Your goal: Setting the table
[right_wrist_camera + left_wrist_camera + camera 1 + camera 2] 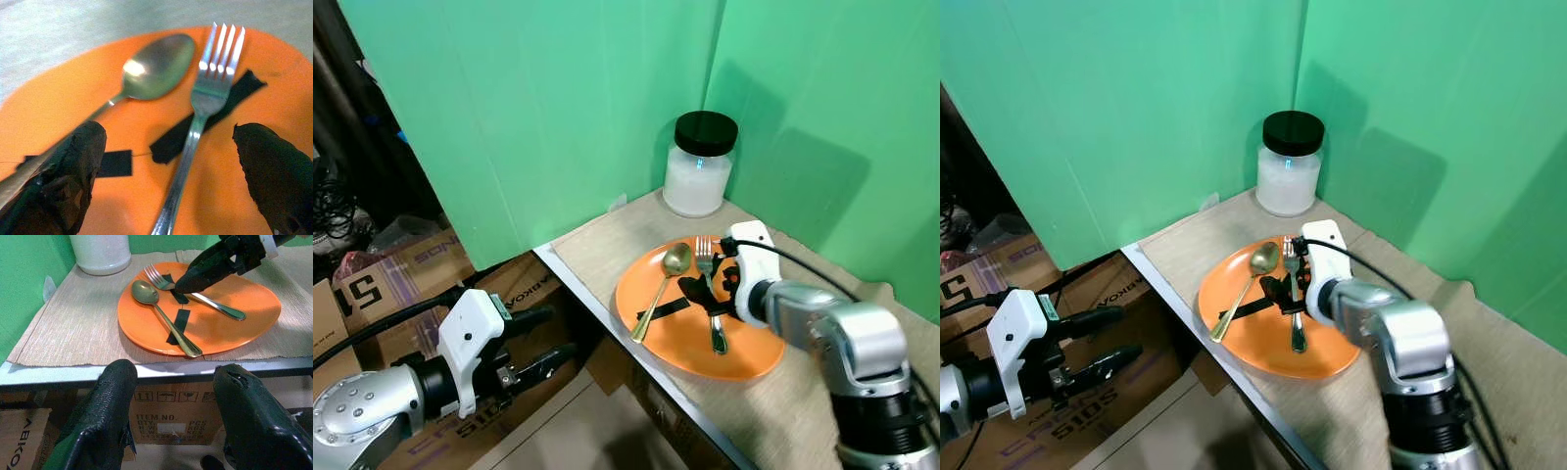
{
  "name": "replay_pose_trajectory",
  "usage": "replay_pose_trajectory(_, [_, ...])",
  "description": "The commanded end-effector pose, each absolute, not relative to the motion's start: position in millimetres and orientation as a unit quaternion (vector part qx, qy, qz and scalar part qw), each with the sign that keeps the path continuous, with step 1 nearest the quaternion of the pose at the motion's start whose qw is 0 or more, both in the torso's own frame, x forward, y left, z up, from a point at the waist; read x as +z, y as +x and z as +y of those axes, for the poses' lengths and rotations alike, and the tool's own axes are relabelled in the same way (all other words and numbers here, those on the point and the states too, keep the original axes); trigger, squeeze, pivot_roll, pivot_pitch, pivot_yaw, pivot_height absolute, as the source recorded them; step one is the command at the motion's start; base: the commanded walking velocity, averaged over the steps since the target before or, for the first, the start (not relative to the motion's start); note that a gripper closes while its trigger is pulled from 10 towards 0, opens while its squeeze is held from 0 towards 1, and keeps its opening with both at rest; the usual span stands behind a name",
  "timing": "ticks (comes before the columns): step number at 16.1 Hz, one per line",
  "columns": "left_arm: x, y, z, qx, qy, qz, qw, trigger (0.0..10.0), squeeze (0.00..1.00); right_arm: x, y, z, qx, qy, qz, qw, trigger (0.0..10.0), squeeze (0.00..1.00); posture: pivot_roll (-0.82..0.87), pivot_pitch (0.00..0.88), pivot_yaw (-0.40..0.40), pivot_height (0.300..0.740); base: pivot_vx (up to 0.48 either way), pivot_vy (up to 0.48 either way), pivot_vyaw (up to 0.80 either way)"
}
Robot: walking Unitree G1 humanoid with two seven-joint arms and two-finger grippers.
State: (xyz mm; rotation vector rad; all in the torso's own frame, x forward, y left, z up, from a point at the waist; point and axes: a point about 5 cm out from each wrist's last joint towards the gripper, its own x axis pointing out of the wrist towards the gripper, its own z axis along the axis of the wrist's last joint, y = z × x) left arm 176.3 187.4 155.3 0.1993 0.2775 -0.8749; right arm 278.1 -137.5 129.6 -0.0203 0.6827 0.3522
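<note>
**Fork and spoon on the orange plate, right gripper poised over them**

We take the orange plate [744, 357] as our landmark. It sits on a beige woven mat [607, 245] on the table, close to the table's front edge [597, 304]. On it lie a gold-toned spoon [664, 284] and a silver fork [710, 294], each resting across a strip of black tape [205, 117] stuck to the plate. The spoon is on the plate's left half, bowl toward the back; the fork is just beside it toward the middle, tines toward the back. Behind the plate, in the corner of the green walls, stands a white jar [698, 176] with a black lid; we cannot tell what it holds.

Our right gripper [171, 147] reaches in from the plate's right side and hovers low above the cutlery, fingers [274, 171] spread wide with the fork's handle between them, holding nothing. Our left gripper [171, 421] hangs off the table, below and to the left of the plate, fingers apart and empty, above cardboard boxes [401, 284] on the floor.
</note>
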Motion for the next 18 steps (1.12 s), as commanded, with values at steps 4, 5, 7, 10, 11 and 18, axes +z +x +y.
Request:
replay_pose_trajectory(4, [158.3,174.5,188.2,-0.425,0.102,0.135,0.889,10.0,0.0,122.9,272.9,-138.8,0.104,-0.041,0.333,0.936,10.0,0.0,-0.03,0.018,0.002,0.74,0.0,0.0,0.0])
replay_pose_trajectory(5, [158.0,174.3,188.6,-0.427,0.103,0.137,0.888,10.0,0.0,115.2,268.1,-132.0,0.103,-0.035,0.348,0.931,8.5,0.0,-0.03,0.02,0.004,0.74,0.0,0.0,0.0])
replay_pose_trajectory(7, [157.8,173.8,188.0,-0.432,0.1,0.139,0.886,10.0,0.0,112.1,266.1,-128.6,0.106,-0.029,0.355,0.929,3.5,0.0,-0.03,0.02,0.005,0.74,0.0,0.0,0.0])
replay_pose_trajectory(10, [157.0,171.9,186.8,-0.441,0.093,0.146,0.881,10.0,0.0,111.7,266.3,-126.0,0.11,-0.02,0.355,0.928,0.9,0.0,-0.03,0.018,0.008,0.74,0.0,0.0,0.0])
replay_pose_trajectory(11, [156.5,171.9,186.5,-0.443,0.093,0.147,0.879,10.0,0.0,111.3,267.1,-125.2,0.113,-0.021,0.354,0.928,0.0,0.0,-0.03,0.019,0.009,0.74,0.0,0.0,0.0])
replay_pose_trajectory(18, [156.1,172.7,185.2,-0.446,0.096,0.148,0.877,10.0,0.0,108.5,269.8,-121.8,0.118,-0.035,0.354,0.927,0.0,0.0,-0.02,0.016,0.006,0.74,0.0,0.0,0.0])
